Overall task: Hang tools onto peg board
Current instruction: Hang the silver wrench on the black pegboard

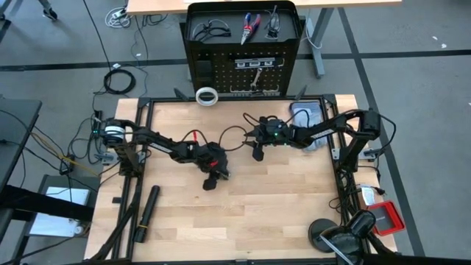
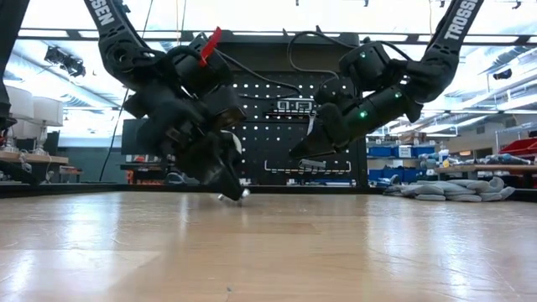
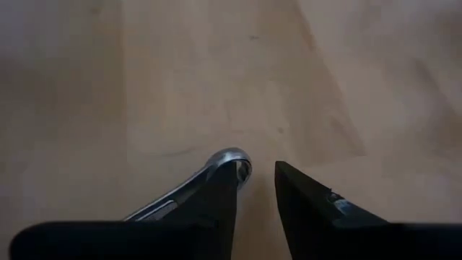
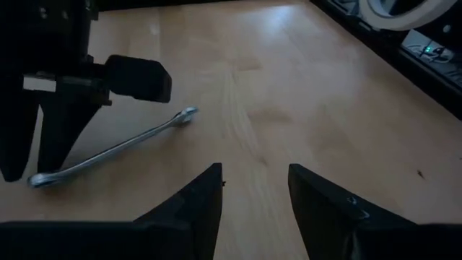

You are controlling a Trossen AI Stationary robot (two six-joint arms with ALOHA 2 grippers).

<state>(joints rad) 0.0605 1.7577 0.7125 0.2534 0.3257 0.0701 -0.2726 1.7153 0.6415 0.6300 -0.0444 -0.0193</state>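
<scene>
The left gripper [image 3: 256,198] is filling the bottom of its own wrist view, its two dark fingers standing a narrow gap apart right at the ring end of the small silver wrench [image 3: 216,170]; one finger is lying over the wrench's shaft, and whether the fingers are actually pinching the tool cannot be told. In the right wrist view the wrench [image 4: 112,153] is lying flat on the wooden table [image 4: 303,108], with the left arm's dark fingers standing over its left end. From above, the left gripper [image 1: 212,179] is sitting low near the middle of the table [image 1: 280,213], and in the low view it [image 2: 228,191] is reaching down to the surface. The right gripper [image 1: 257,153] is hovering just beside it, clear of the table, with its fingers parted a moderate way and nothing between them. The peg board [image 1: 243,66] is standing upright at the far edge of the table, already carrying the red-and-blue-handled pliers [image 1: 250,26], a pair of black-framed glasses [image 1: 208,29] on its top shelf, and another wrench [image 1: 255,79] on its face. The white tape ring [image 1: 207,96] is lying at the board's foot.
</scene>
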